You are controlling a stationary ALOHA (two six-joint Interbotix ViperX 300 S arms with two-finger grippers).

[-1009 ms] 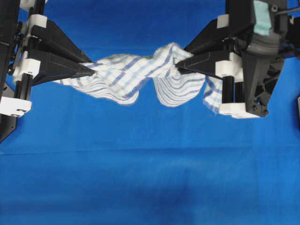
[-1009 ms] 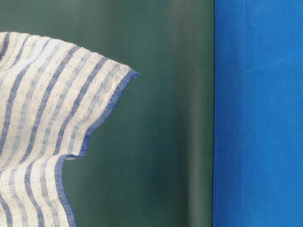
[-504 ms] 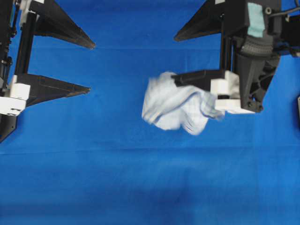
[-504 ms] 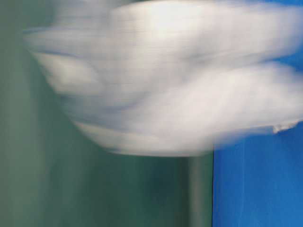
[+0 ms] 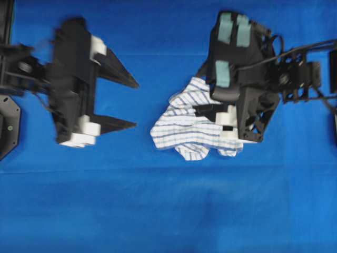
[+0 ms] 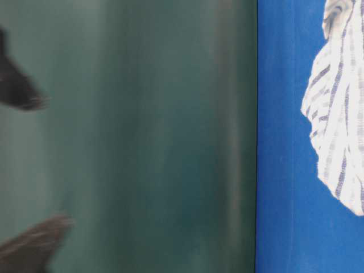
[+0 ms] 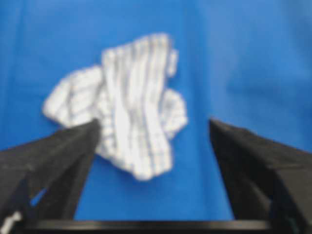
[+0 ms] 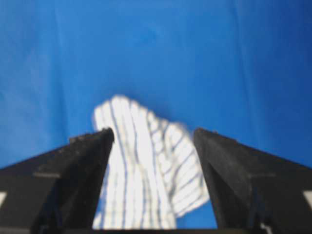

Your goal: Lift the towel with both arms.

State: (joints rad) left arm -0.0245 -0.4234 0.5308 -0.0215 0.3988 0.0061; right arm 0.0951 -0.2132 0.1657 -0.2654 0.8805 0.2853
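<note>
Black jaws of both grippers, left [image 5: 131,104] and right [image 8: 153,136], spread wide, empty, above the crumpled towel [image 5: 184,132].

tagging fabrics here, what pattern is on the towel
White with thin blue-grey stripes crossing into a loose check; the towel shows it best in the overhead view.

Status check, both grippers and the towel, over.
Left gripper open, empty. Right gripper open above towel, not gripping. Towel crumpled on blue tablecloth. Nothing blocking.
</note>
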